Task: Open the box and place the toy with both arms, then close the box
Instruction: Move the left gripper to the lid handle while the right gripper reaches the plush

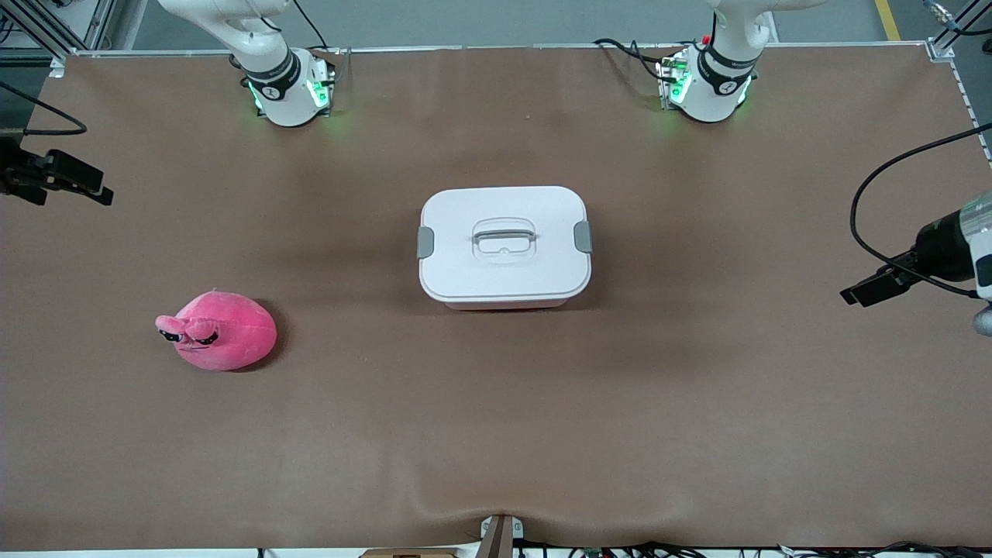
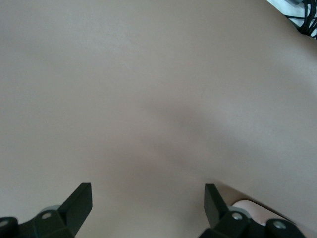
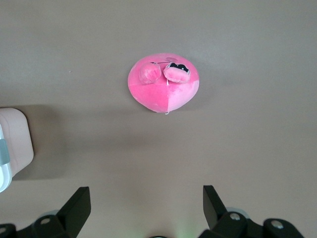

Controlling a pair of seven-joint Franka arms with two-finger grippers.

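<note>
Box point(image 1: 504, 246) sits mid-counter point(image 1: 496, 434), lid on, side clips down, so your opening step not started. Toy point(image 1: 218, 331) lies nearer camera, toward right arm's end. Right hand point(image 3: 146, 210) over toy's patch, left hand point(image 2: 148, 208) over bare counter, both spread wide, holding nothing, looks like pre-reach staging.

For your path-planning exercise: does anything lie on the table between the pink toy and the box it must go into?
No object lies between the toy and the box; only bare table separates them. The box's white lid is shut, so it blocks the way in until opened.
</note>
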